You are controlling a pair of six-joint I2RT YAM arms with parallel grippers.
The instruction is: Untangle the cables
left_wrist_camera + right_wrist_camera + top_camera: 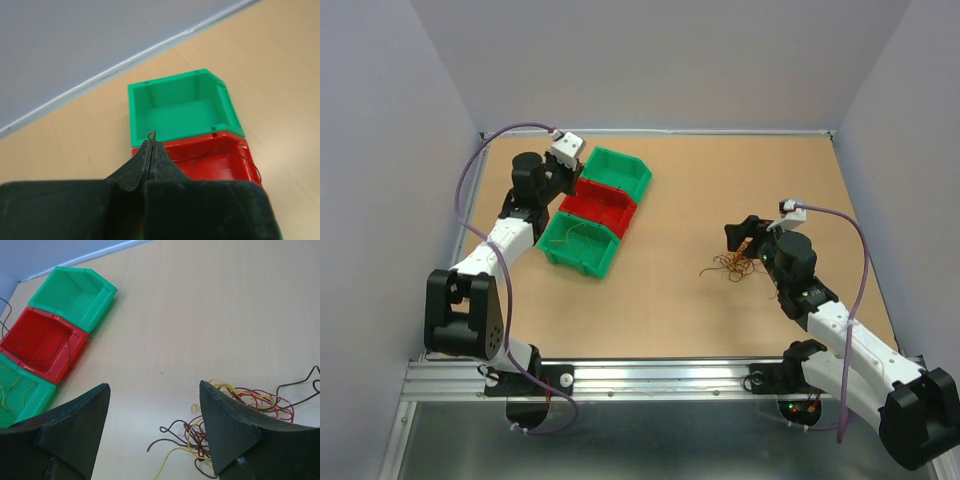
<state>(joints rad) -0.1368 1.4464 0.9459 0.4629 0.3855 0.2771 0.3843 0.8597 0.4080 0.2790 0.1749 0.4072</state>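
Left claw: the left claw [151, 146] sits at the lower middle of its wrist view. The jaws are pressed together with no gap, over the seam between two bins.
Held wire: a pinched strand [151, 134], thin and dark brown, is caught at the very tips. A small loop of it pokes out above them.
Right claw: the right claw [154, 387] is spread wide and has nothing between its fingers. It hangs over the clump of cables at the right of the top view.
Cables: the clump of cables [730, 267] lies on the table right of centre in the top view, just below the right claw. In the right wrist view these red, yellow and dark brown curls sprawl across the lower right, partly behind the finger [227, 425] on the right of that frame.
Bins: three bins stand in a touching diagonal row at the upper left of the top view, made up of the far green bin [632, 166], the red bin [588, 210] and the near green bin [588, 258].
Sorted wires: the dark strand [65, 342] still hangs from the left claw over the red bin, and yellow strands [10, 385] lie in the near green bin.
Far green bin: no wire shows in it in either wrist view.
Table: the table [680, 310] is a tan board with pale walls around it.
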